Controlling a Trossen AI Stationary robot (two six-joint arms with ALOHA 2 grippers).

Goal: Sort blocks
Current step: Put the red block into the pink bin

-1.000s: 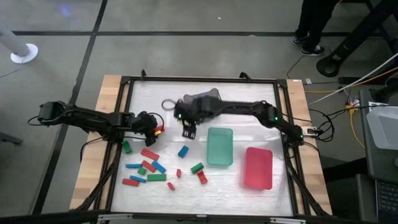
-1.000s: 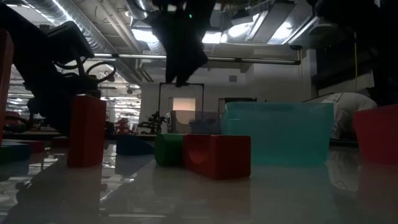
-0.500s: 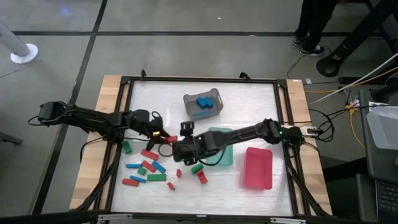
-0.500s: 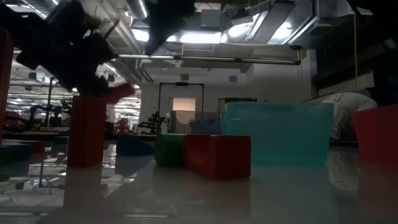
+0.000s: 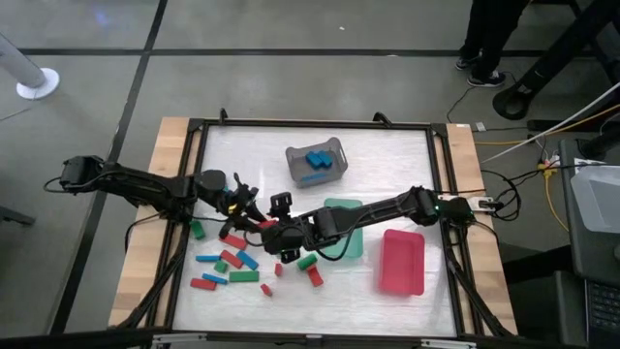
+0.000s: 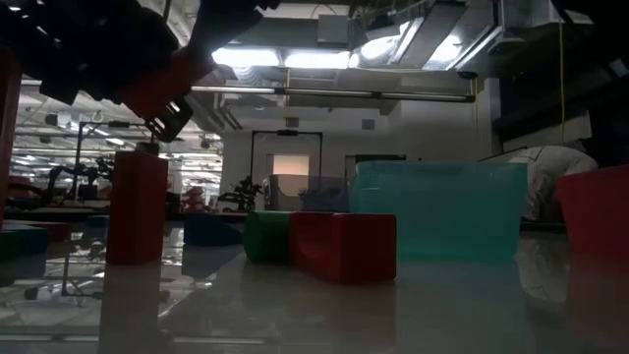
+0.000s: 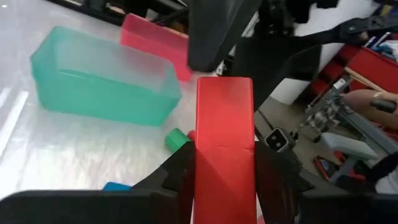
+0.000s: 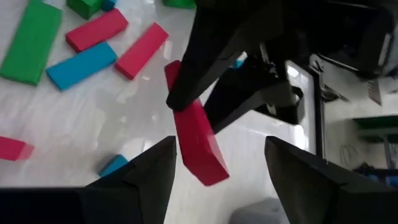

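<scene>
The left gripper (image 5: 254, 214) is squeezed shut on a long red block (image 7: 224, 146), and holds it up off the shiny white table (image 5: 387, 155). The red bar sticks out past the two dark fingers (image 7: 180, 171) that pinch its sides. The right gripper (image 5: 283, 244) hangs just beside the left one, very close to that red block (image 8: 194, 135), and its two dark fingers (image 8: 146, 171) stand wide apart with the block between them, not yet gripped by them. Below and beside the two grippers lies a loose bunch of small red, blue and green blocks (image 5: 232, 264) on the table. A see-through green plastic tray (image 5: 354, 215) sits just past the right gripper, partly under the right arm, and a flat red plastic tray (image 5: 401, 262) lies farther out on that side. A grey slatted basket (image 5: 316, 161) with small blue blocks (image 5: 316, 159) inside stands well apart from both grippers, toward the far edge of the table.
</scene>
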